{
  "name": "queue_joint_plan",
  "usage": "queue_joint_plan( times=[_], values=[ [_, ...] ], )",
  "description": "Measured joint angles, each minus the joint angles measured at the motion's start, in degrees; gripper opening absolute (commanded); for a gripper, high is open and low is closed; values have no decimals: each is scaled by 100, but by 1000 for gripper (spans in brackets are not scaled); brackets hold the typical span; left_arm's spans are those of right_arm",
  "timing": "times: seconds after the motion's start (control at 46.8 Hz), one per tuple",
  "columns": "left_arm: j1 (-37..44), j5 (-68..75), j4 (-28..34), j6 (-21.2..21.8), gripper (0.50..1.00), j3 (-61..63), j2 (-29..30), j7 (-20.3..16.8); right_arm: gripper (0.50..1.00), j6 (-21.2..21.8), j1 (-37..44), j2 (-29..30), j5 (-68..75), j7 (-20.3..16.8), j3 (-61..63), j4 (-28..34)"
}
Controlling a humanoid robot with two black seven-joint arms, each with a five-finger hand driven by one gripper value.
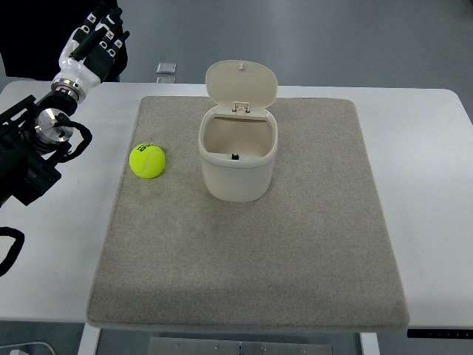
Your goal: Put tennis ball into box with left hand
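- Hovering past the tabletop's (421, 148) far-left corner, the left hand (92, 44) holds nothing, fingers (111, 33) loosely spread.
- Tennis ball (147, 160) lies nearer, on the mat's (295, 259) left edge, beside the open-lidded box (238, 159).

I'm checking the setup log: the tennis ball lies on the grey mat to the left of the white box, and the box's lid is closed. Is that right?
Not quite. The top view shows the white box with its lid flipped open and standing up behind the opening. The rest holds: the tennis ball lies on the grey mat, to the box's left.
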Motion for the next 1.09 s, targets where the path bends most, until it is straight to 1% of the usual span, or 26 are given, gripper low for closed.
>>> queue_joint_plan(
  times=[0.342, 0.684, 0.812, 0.94, 1.09],
  values=[
    [0, -1, -3, 6, 992, 4, 1, 0, 938, 0, 0, 0, 0, 0, 0, 0],
    [-23, 29, -63, -107, 992, 87, 11, 0, 938, 0, 0, 0, 0, 0, 0, 0],
    [-112, 51, -60, 28, 990, 239, 45, 68, 940, 0, 0, 0, 0, 0, 0, 0],
    [-359, 55, -111, 356, 990, 655, 61, 107, 938, 0, 0, 0, 0, 0, 0, 0],
    [-738, 49, -206, 449, 990, 1117, 372, 135, 938, 0, 0, 0, 0, 0, 0, 0]
  ],
)
